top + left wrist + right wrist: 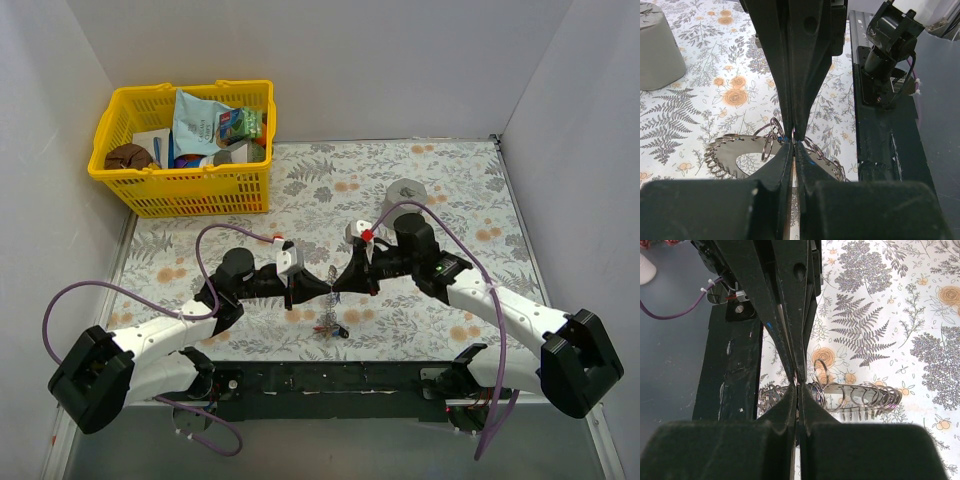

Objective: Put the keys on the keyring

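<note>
My left claw point(793, 146) is pressed shut, its two dark fingers meeting on the keyring point(729, 156). The silvery coil comes out on both sides of my fingertips. My right claw point(798, 388) is closed the same way on the same coil, which runs off to one side of its tips as a row of wire loops with one small ring standing up just beside them.

The two claws meet nose to nose, tips almost touching, so each wrist camera looks straight up the other's closed fingers. From above, the coil runs down the picture from where they meet. A small cluster that I take for the keys point(333, 329) sits just below the meeting point. It shows red, blue and black bits, but is too small to tell whether it hangs or lies on the cloth.

Both my arms come off their bases at the near edge with elbows pushed outward. The forearms angle inward and the wrists are roughly level, facing each other over the middle of the flowered table point(455, 180).

A grey cylinder point(405, 192) stands beyond my right wrist, well apart from the coil. A yellow basket point(200, 192) full of packets sits in the far left corner.
</note>
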